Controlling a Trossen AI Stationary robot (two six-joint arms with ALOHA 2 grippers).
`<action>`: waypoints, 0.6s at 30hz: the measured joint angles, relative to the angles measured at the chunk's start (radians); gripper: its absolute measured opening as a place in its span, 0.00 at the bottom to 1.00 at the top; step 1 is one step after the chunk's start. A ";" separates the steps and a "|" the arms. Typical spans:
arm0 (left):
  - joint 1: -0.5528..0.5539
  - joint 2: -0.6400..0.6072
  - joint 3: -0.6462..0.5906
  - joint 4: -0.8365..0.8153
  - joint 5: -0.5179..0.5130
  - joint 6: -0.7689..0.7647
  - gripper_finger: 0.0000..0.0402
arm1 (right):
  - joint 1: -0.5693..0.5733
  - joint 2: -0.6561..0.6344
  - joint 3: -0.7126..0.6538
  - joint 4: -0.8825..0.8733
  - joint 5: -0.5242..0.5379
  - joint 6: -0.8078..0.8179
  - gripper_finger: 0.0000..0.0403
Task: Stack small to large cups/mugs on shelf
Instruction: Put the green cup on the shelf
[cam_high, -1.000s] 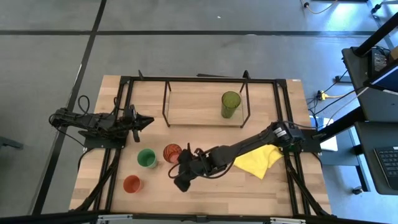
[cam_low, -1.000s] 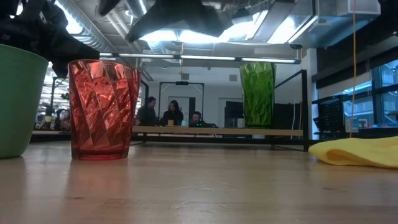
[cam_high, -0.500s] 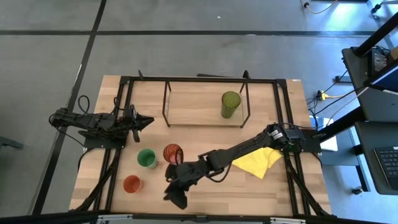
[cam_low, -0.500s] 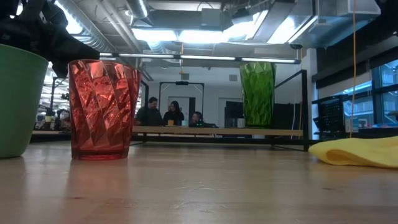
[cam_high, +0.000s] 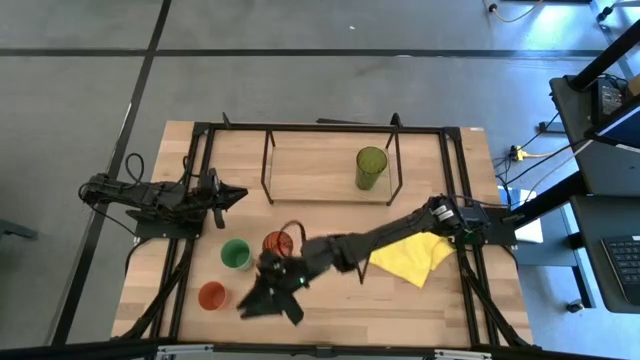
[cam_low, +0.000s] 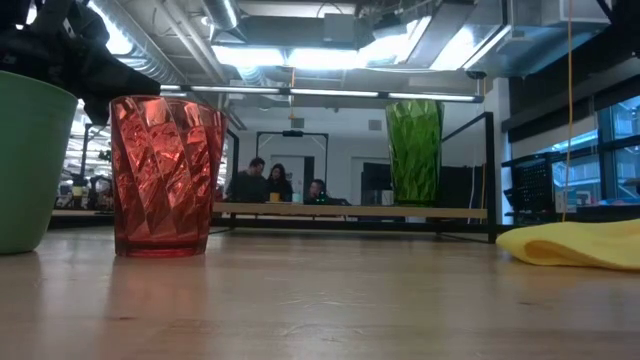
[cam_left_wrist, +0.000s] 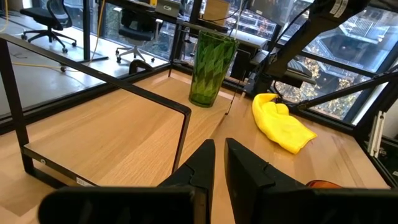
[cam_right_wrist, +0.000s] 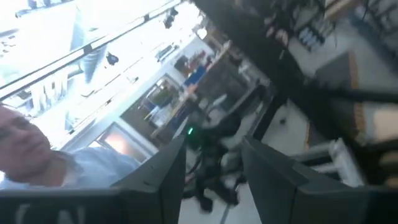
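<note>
Four tumblers show in the high view. The olive-green one (cam_high: 371, 167) stands on the shelf's board (cam_high: 310, 175). The bright green one (cam_high: 236, 254), the orange-brown one (cam_high: 277, 244) and the orange-red one (cam_high: 212, 296) stand on the table. My right gripper (cam_high: 262, 303) is open and empty near the table's front edge, right of the orange-red cup; its wrist view (cam_right_wrist: 211, 168) shows only the blurred room. My left gripper (cam_high: 235, 193) waits shut left of the shelf, its fingers (cam_left_wrist: 219, 163) pointing toward the olive-green cup (cam_left_wrist: 211, 68).
A yellow cloth (cam_high: 412, 257) lies on the table at the right, under my right arm. The shelf's black frame legs (cam_left_wrist: 183, 134) stand ahead of my left gripper. Black rails (cam_high: 320, 128) run around the table. People sit in the room behind (cam_low: 270, 180).
My right gripper has swung from beside the orange-brown cup toward the table's near left, closer to the orange-red cup, and has turned about as it went. The cups have stayed in place.
</note>
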 joint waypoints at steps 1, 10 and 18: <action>0.000 0.000 0.000 0.000 0.000 0.000 0.07 | -0.015 0.000 0.000 0.013 -0.006 -0.009 0.39; 0.000 0.000 0.000 0.001 0.000 0.000 0.07 | -0.181 0.000 0.168 0.014 -0.086 -0.028 0.39; 0.000 0.000 0.000 0.206 0.052 -0.141 0.07 | -0.260 -0.031 0.293 -0.114 -0.001 -0.344 0.39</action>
